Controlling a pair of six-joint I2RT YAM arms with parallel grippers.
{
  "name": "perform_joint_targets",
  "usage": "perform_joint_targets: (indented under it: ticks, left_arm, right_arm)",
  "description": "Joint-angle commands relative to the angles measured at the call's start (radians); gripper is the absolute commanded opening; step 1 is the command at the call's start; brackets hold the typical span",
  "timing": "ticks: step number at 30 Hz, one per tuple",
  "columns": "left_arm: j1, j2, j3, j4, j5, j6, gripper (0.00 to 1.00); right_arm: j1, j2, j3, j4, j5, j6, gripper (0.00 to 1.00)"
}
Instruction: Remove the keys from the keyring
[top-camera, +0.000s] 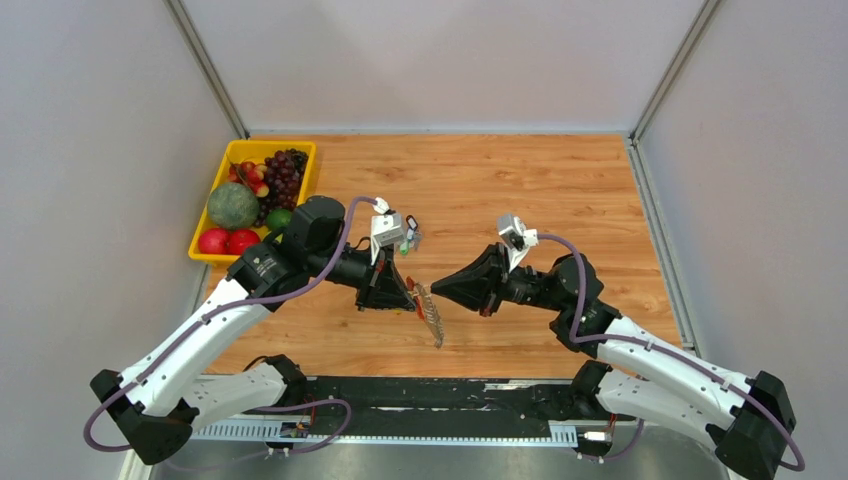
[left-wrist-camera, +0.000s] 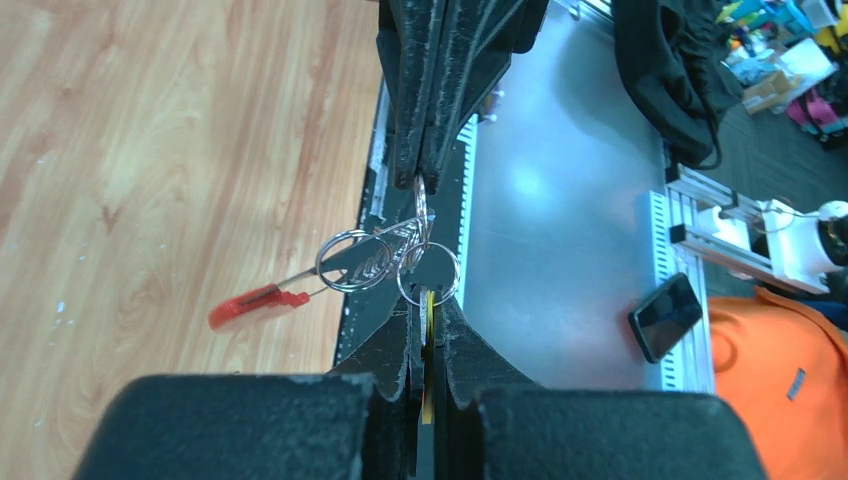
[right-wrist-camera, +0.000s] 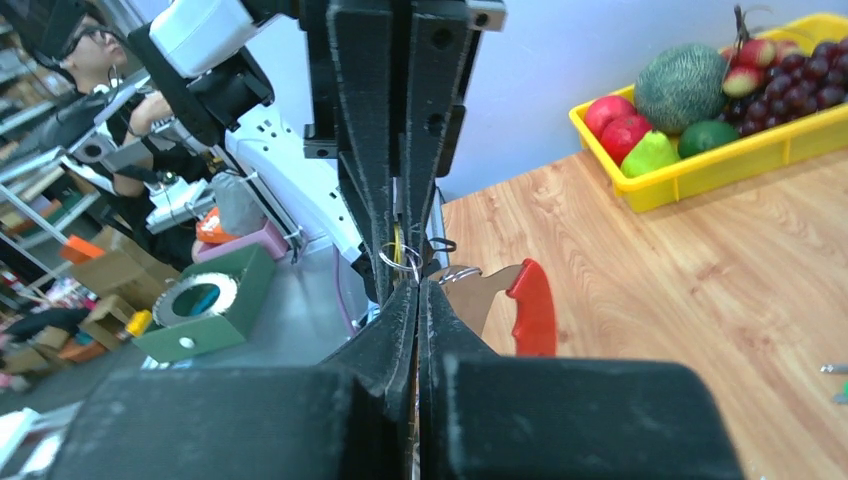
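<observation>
The keyring (left-wrist-camera: 350, 262) shows in the left wrist view as a tangle of thin silver wire loops overlapping one another, stretched between the tips of the two grippers and held clear of the wooden table (top-camera: 560, 200), above its near part in the gap between the arms. From above, the keys (top-camera: 432, 315) hang from it as a narrow grey-brown fan tilting down towards the near edge, with small red touches along it. One flat piece sticks out sideways: a key with a red plastic head (right-wrist-camera: 530, 305) and a dull brownish blade, seen edge-on as a red sliver in the left wrist view. The left gripper (left-wrist-camera: 428, 305) is closed, a yellow strip showing between its pads and a silver loop sitting right at its tips. The right gripper (right-wrist-camera: 418, 290) faces it from the other side, also closed, pinching a wire loop at its very tip. The two grippers are almost nose to nose. Beside the left wrist lies a small cluster with green and black bits (top-camera: 408, 238) on the table. At the far left corner stands a yellow tray (top-camera: 270, 146) holding a melon (top-camera: 233, 205), dark grapes (top-camera: 285, 170), red apples (top-camera: 225, 240) and a lime (top-camera: 278, 218)
</observation>
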Motion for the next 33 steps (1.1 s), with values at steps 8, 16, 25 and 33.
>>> perform_joint_targets:
  ticks: [8,16,25,33]
  left_arm:
    - [0.003,-0.040,0.010,0.031,-0.167,0.014,0.00]
    - [0.004,-0.009,0.043,-0.003,-0.229,0.027,0.00]
    - [0.002,0.012,0.052,-0.063,-0.129,0.070,0.00]
    - [0.002,0.002,0.054,-0.063,-0.085,0.067,0.00]
  right_arm:
    - [-0.056,0.038,0.007,0.041,0.014,0.025,0.00]
    - [-0.030,0.075,0.019,-0.044,-0.021,-0.155,0.01]
    - [-0.024,0.056,0.027,-0.116,-0.105,-0.413,0.46]
    - [0.026,0.063,0.038,-0.177,-0.153,-0.628,0.45]
